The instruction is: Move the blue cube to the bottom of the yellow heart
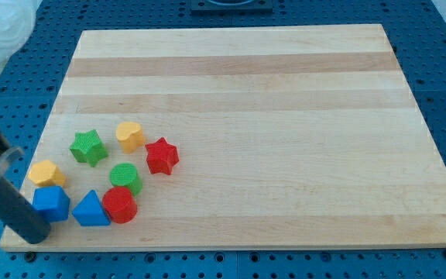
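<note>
The blue cube is sitting near the wooden board's bottom-left corner. My tip is resting just below-left of it; there are no jaws, only a bare rod. The yellow heart is lying well up and right of the cube. A yellow block is touching the cube's top; a blue triangle is sitting beside its right.

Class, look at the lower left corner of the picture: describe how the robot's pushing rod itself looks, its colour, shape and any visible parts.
A straight, thick cylindrical rod, dark blue-black and matt, with my tip blunt and rounded. Higher up it joins a paler, grey translucent-looking section, blurred at the view's left edge. No cables or markings show.
</note>
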